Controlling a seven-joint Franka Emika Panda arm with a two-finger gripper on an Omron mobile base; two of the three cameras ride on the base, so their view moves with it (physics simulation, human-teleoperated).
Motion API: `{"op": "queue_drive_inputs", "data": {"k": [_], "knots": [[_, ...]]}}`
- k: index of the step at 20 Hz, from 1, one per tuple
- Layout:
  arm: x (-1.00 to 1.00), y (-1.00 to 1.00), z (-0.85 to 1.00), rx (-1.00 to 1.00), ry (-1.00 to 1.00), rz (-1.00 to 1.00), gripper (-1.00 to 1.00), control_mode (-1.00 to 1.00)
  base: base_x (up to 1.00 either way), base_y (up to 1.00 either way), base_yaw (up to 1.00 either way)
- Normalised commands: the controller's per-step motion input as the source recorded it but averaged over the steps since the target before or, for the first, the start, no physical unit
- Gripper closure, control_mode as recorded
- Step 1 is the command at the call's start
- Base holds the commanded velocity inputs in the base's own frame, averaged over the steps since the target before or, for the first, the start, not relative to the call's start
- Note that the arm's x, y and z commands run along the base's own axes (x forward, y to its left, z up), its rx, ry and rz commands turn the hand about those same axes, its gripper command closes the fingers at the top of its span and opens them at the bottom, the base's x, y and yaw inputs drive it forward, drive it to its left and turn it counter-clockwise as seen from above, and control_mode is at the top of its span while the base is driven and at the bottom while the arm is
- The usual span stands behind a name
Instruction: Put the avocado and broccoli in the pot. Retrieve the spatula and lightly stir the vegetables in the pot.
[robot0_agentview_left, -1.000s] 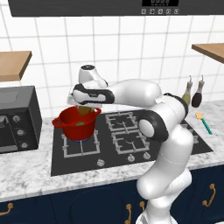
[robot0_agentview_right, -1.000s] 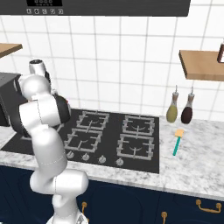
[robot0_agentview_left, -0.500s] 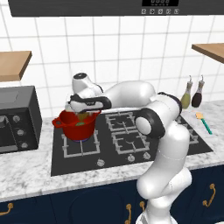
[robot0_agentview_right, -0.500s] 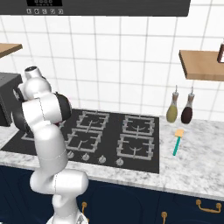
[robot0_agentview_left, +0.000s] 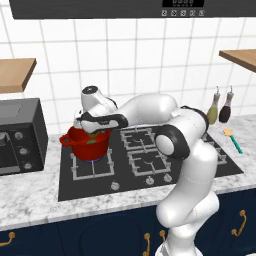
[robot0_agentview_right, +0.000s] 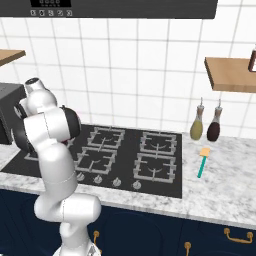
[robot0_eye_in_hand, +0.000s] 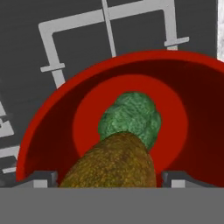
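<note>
Inside red pot (robot0_eye_in_hand: 48, 127), green broccoli (robot0_eye_in_hand: 130, 118), olive avocado (robot0_eye_in_hand: 111, 166)

Olive-yellow vegetable (robot0_eye_in_hand: 114, 162) cut by hand view's bottom, pot (robot0_agentview_left: 86, 143) rim partly hidden behind pincer (robot0_agentview_left: 96, 131)

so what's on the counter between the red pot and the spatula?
The black gas hob: its bare burner grates fill the stretch between the pot and the spatula, clearest in the right base view. Two glass bottles stand behind the spatula, off that line.
</note>
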Motion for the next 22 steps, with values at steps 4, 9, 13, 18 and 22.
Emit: {"op": "queue_drive_inputs", "data": {"k": [4, 9, 13, 18, 22], "knots": [[-0.05, -0.01, 0.32, 0.00, -0.02, 0.00, -1.00, -1.00, 0.00, 0.00, 0.00], [-0.55, -0.35, 0.84, 0.00, -0.10, 0.00, -1.00, -1.00, 0.00, 0.00, 0.00], [-0.96, -0.93, 0.47, 0.00, -0.04, 0.00, -1.00, -1.00, 0.00, 0.00, 0.00], [-0.94, -1.00, 0.03, -0.03, 0.00, 0.00, -1.00, -1.00, 0.00, 0.00, 0.00], [-0.73, -1.00, 0.04, -0.18, 0.01, 0.00, -1.00, -1.00, 0.00, 0.00, 0.00]]}}
